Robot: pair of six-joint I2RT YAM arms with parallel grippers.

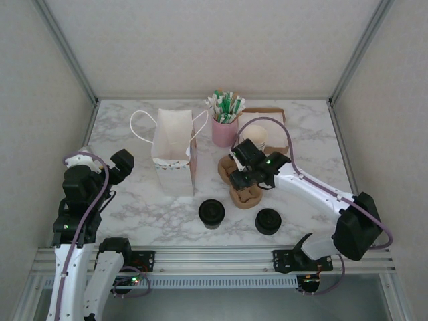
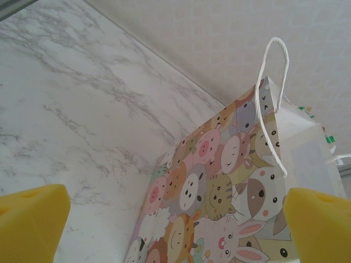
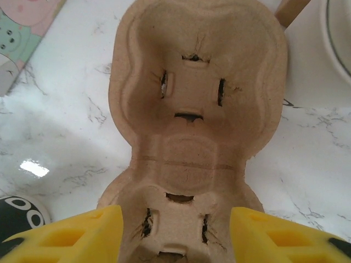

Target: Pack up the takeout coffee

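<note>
Right hand hovers over the cardboard carrier right of the paper bag; the thin pulp may buckle or slip free. Left hand gapes open

I am seeing bare marble table lying open between the left gripper and the cartoon-printed paper bag, a free lane to the bag's side. The bag's mouth is gaping upward. A pulp cup carrier is occupying the ground just right of the bag, leaving a narrow gap. One takeout coffee is standing before that gap and a second takeout coffee farther right, with clear marble between. A pink cup of stirrers and a cardboard box are crowding the back.
</note>
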